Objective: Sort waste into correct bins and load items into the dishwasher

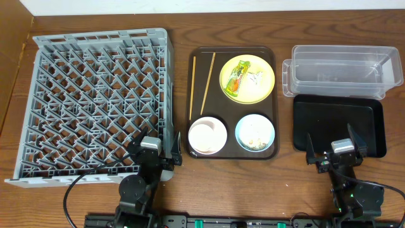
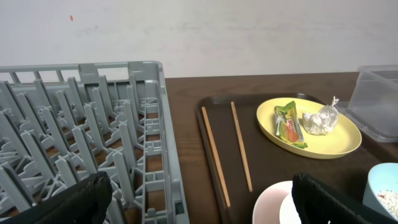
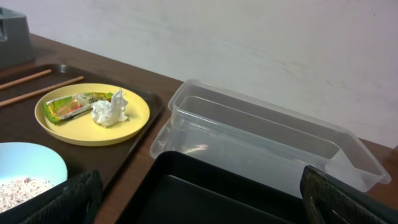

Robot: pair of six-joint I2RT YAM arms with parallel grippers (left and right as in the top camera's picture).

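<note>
Both arms sit low at the near edge of the wooden counter (image 1: 285, 190), and neither is holding anything. The left end effector (image 1: 152, 147) has its fingers spread wide by the front corner of the big grey dish rack (image 1: 95, 104), and the right end effector (image 1: 336, 149) is just as wide apart at the near rim of the black tray (image 1: 338, 123). The clear tub (image 1: 338, 69) lies just behind that tray. Between the rack and the bins is the brown serving tray (image 1: 229, 109). On it, the yellow plate (image 1: 261, 88) carries the snack wrapper (image 1: 235, 79) and the crumpled tissue (image 1: 255, 77) side by side. Two chopsticks (image 1: 193, 88) lie lengthwise along the tray's left side. The white bowl (image 1: 207, 135) and the light-blue bowl (image 1: 255, 132), speckled with rice scraps (image 3: 22, 186), sit at the front.
</note>
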